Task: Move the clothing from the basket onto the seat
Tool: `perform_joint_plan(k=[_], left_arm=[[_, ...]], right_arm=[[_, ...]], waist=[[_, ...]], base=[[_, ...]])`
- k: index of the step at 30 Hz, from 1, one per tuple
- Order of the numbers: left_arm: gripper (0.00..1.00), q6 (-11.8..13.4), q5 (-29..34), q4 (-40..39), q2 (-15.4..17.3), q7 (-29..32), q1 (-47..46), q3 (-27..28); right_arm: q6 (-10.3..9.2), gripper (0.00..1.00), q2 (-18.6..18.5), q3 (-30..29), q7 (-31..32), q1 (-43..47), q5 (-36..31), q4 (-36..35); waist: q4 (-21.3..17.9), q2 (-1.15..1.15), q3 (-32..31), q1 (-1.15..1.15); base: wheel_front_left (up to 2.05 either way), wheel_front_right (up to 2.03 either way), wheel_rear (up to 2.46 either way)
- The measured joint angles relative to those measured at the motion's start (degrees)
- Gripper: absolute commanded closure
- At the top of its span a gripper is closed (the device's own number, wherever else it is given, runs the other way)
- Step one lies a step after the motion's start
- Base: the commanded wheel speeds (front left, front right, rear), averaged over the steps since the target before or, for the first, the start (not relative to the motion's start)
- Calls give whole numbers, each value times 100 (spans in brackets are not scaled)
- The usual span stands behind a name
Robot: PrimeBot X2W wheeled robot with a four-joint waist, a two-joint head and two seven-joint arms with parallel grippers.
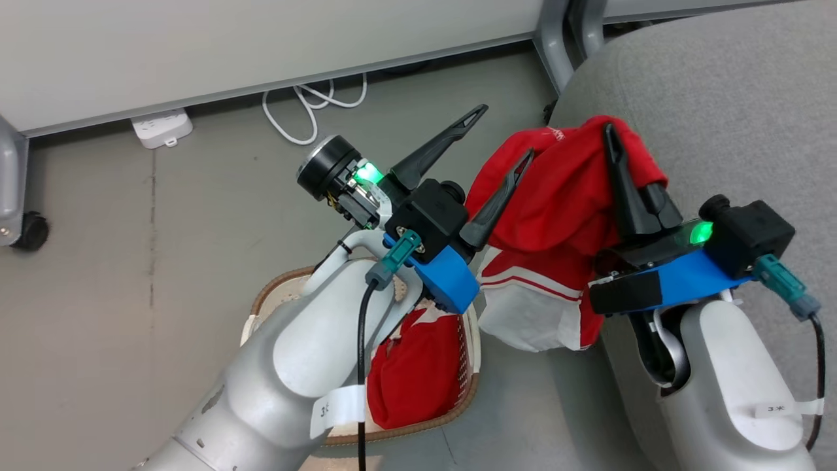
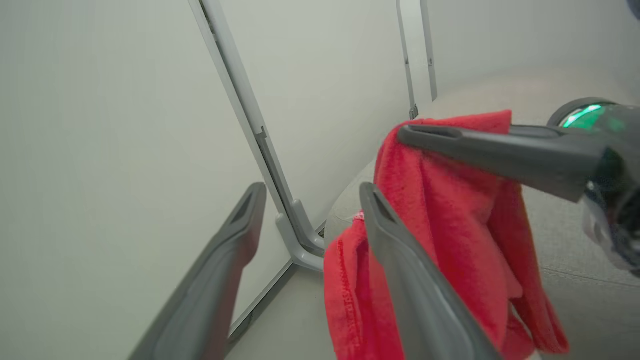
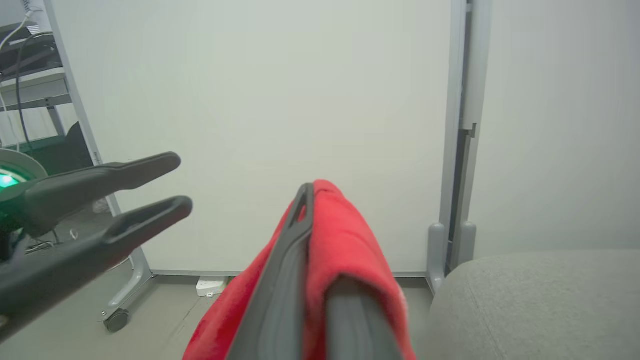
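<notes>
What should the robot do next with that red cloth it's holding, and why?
Probably carry it farther over the seat, then let go. The right gripper is shut on the red garment, which hangs at the seat's edge with its white part dangling off the side. The left gripper is open; a second garment lies in the basket.

Silver-grey forearms [image 1: 314,347], blue wrist brackets [image 1: 451,278], long black fingers [image 1: 438,147], green lights [image 1: 368,174], teal-plugged cables [image 1: 781,275].

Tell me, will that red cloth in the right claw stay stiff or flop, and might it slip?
The soft red-and-white fabric garment likely flops: it sags in folds below the right claw. It seems light, hanging from one pinch. It could drag on the grey woven sofa cushion.
</notes>
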Motion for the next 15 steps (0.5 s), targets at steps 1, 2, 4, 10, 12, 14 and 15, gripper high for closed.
perform_joint_plan(k=[1,2,4,10,12,14,15], left_arm=[[0,-2,-2,8,-1,0,0,-41],[0,-12,-3,20,-3,0,1,-74],[0,-29,-3,46,-5,0,1,-134],[0,-52,-22,125,-4,0,2,-311],[0,-60,-34,144,-3,0,1,-379],[0,-85,-46,176,-4,0,-1,-443],[0,-86,-46,191,-7,0,-4,-460]], right_arm=[[0,100,1,-73,0,-1,-3,-31],[0,100,1,-146,0,-2,-19,-51],[0,100,-1,-283,1,-2,-42,-100],[0,100,0,-654,0,4,-81,-250],[0,100,0,-765,1,15,-84,-288],[0,100,1,-869,1,42,-85,-315],[0,100,0,-925,0,52,-89,-331]], waist=[[-53,0,31,0],[-106,0,63,0],[-217,0,128,0],[-569,0,315,0],[-688,0,372,0],[-806,0,427,0],[-863,0,454,0]], base=[[0,0,0],[0,0,0],[0,0,0],[0,0,0],[0,0,0],[0,0,0],[0,0,0]])
